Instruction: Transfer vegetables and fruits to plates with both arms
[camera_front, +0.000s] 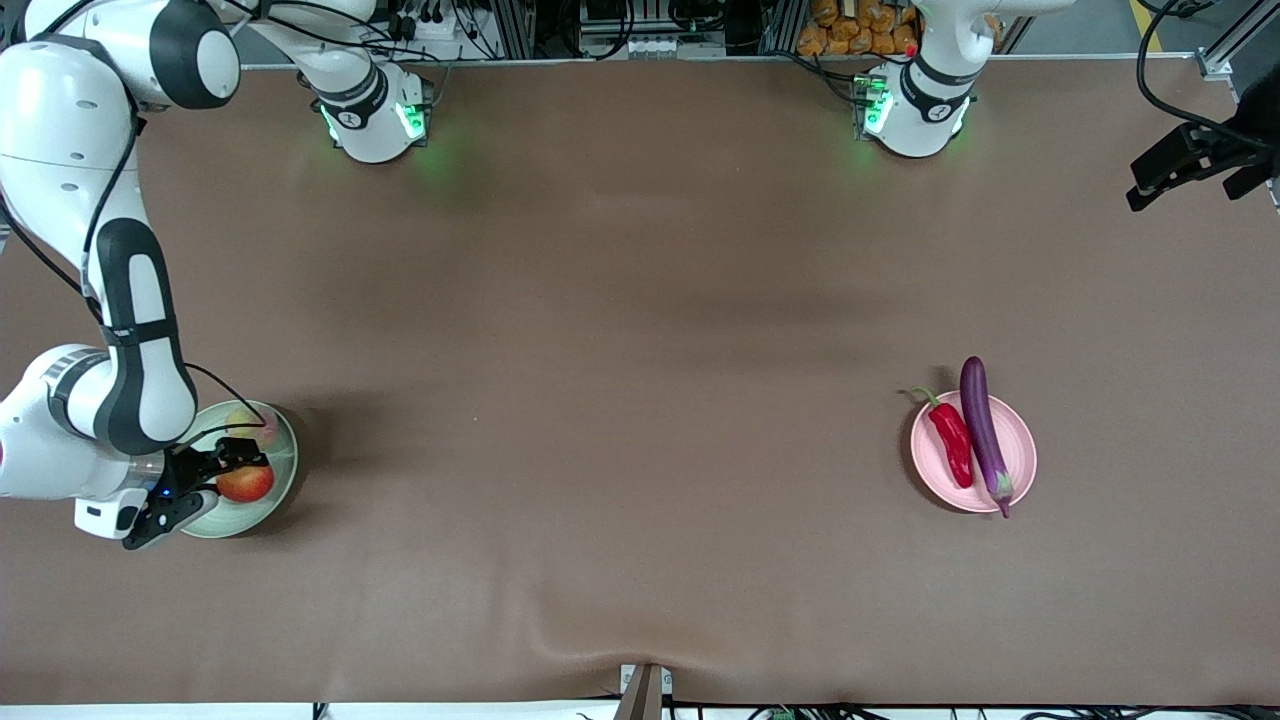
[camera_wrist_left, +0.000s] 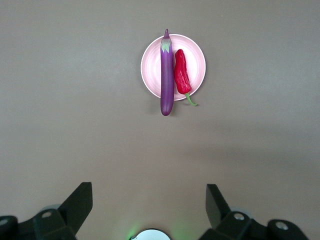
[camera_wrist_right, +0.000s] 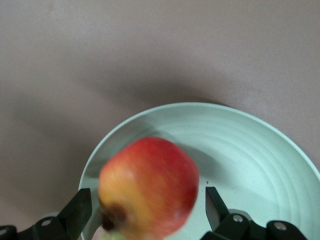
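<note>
The right gripper hangs over the green plate, fingers spread wide around the red fruit (blurred). The yellow fruit lies on that plate too. The left gripper waits above the tabletop, fingers apart and empty. Eggplant and chili lie on the pink plate.

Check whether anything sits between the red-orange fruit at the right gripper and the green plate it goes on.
Nothing visible does. The red-orange fruit is directly over the green plate, between the open fingers of the right gripper. The pale ribbed fruit already lies on the plate, beside it rather than in its way.
</note>
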